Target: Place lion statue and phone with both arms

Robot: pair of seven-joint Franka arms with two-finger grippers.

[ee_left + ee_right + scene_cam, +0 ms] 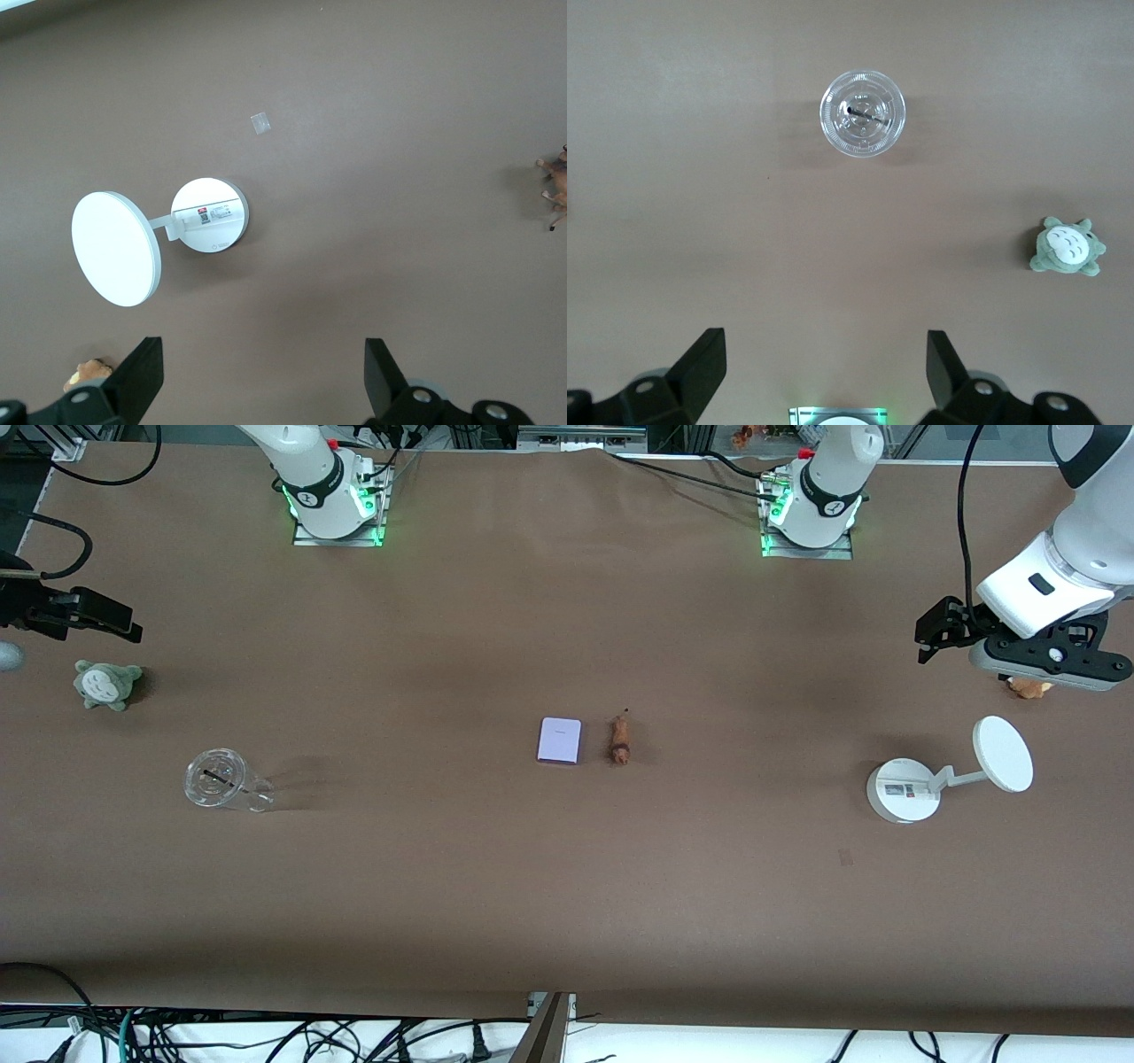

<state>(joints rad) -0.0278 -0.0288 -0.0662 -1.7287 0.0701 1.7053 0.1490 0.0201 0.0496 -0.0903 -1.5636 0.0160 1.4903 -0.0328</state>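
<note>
The phone (559, 740), a pale lavender slab, lies flat at the table's middle. The lion statue (619, 740), small and reddish-brown, lies beside it toward the left arm's end, a short gap apart. The lion also shows at the edge of the left wrist view (555, 180); the phone is out of both wrist views. My left gripper (935, 638) (264, 372) is open and empty, up in the air at the left arm's end. My right gripper (120, 622) (824, 367) is open and empty, up in the air at the right arm's end. Both are far from the two objects.
A white round-based stand (902, 790) (210, 215) with a disc stands near the left gripper. A tan-orange plush (1029, 687) (84, 374) lies under that gripper. A grey-green plush (108, 684) (1067, 248) and a clear lidded cup (217, 779) (862, 113) sit near the right gripper.
</note>
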